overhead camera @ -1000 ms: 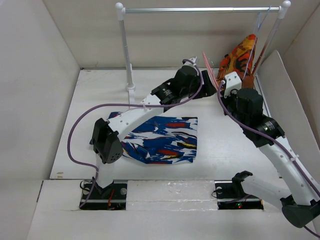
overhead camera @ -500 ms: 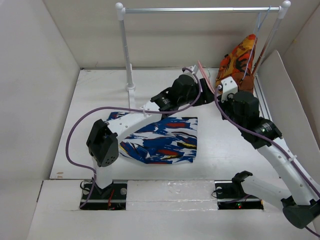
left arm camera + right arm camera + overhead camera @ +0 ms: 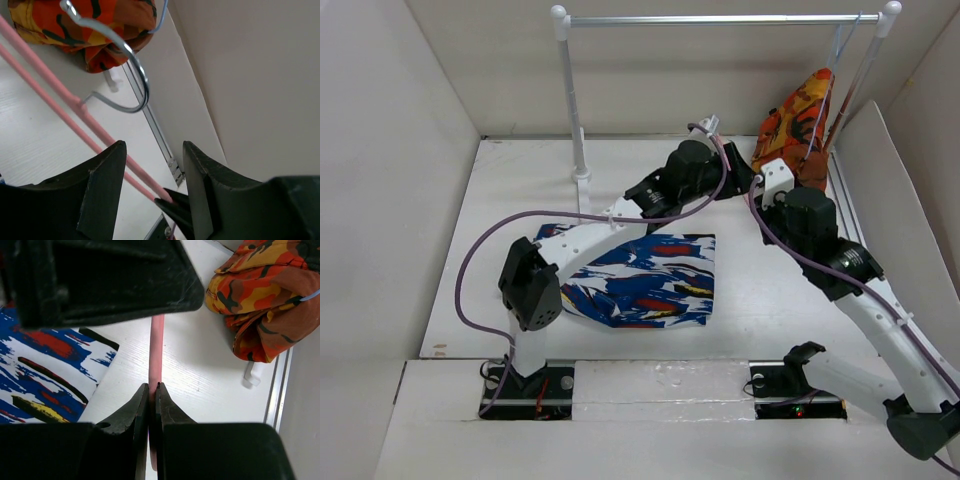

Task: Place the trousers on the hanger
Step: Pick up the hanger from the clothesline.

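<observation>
Trousers (image 3: 640, 280) on table (image 3: 770, 290), front-left — hanger (image 3: 156, 340) behind, right, near garment (image 3: 800, 115)

The hanger (image 3: 156, 347) is smooth pink plastic, its hook (image 3: 146, 85) shiny metal; the trousers (image 3: 650, 275) are matt cloth.

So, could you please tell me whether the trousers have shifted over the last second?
No. The trousers lie where they were, their far corner just as close to the rack post's base.

White table (image 3: 760, 300), pale walls around it. Trousers (image 3: 640, 280), blue with white, red and yellow splotches, lie folded flat left of centre, toward the near edge. Rail post (image 3: 582, 178) stands far left of centre. Orange-red garment (image 3: 798, 115) is bunched in the far right corner; contact with the surface unclear.
</observation>
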Motion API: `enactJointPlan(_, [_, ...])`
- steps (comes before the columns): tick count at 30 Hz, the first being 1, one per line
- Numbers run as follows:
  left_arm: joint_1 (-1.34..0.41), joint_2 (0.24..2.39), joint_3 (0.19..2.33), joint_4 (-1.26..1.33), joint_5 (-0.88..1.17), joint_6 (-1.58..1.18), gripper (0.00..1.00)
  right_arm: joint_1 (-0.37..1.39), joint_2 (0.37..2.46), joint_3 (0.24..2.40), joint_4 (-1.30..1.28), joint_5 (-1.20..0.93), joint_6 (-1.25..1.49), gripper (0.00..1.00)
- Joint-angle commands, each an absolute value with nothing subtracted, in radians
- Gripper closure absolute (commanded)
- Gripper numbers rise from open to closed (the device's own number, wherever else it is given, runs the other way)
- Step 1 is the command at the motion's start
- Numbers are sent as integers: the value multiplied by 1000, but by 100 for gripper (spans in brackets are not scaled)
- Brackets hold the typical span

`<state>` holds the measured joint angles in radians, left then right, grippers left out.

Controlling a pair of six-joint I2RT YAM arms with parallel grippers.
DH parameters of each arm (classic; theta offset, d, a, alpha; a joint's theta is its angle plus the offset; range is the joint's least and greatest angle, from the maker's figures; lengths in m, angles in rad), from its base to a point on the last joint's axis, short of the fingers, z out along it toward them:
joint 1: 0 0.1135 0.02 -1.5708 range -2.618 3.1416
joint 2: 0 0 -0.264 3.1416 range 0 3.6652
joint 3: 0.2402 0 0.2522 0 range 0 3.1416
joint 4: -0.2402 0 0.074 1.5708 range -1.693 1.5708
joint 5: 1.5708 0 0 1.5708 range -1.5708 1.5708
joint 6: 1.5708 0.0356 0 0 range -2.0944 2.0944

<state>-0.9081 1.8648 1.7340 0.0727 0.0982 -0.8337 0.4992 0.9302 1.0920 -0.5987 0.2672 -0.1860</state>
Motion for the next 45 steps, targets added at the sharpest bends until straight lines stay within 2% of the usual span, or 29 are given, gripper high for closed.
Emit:
enactJointPlan(1, [-905,1884,1815,57,92,-824,55,515,908,1092,-540,244,-166,100])
enactJointPlan(3, [-905,1900,1828,55,92,-825,60,537,905,1088,-543,250,-157,100])
enactJointPlan(10, [-896,1907,1818,2,95,-836,61,548,896,1080,-572,330,-147,100])
enactJointPlan(13, [-896,1875,1792,2,78,-836,55,548,908,1089,-589,373,-155,100])
enactJointPlan(14, [-896,1861,1789,2,78,-836,48,548,919,1092,-592,396,-164,100])
enactJointPlan(16, [-896,1853,1790,-26,81,-836,44,548,930,1094,-589,412,-169,100])
enactJointPlan(24, [-896,1861,1767,-87,38,-845,46,558,923,1100,-557,400,-178,100])
enactJointPlan(31, [-896,1940,1861,-84,64,-853,47,600,911,1069,-523,341,-156,100])
enactJointPlan(34, [-896,1951,1853,-72,84,-857,61,611,914,1062,-541,354,-147,100])
enactJointPlan(37, [-896,1950,1826,-63,89,-864,64,611,904,1046,-548,359,-143,100])
enactJointPlan(40, [-887,1950,1807,-60,97,-868,74,611,882,1037,-538,359,-138,100])
enactJointPlan(41, [-887,1948,1806,-57,97,-871,87,611,882,1038,-540,357,-138,100])
enactJointPlan(43, [-887,1942,1789,-57,94,-877,100,611,887,1045,-555,354,-140,87])
enactJointPlan(44, [-887,1931,1783,-52,94,-884,100,611,887,1046,-561,348,-140,77])
enactJointPlan(45, [-887,1925,1770,-40,94,-885,100,611,884,1046,-577,344,-138,59])
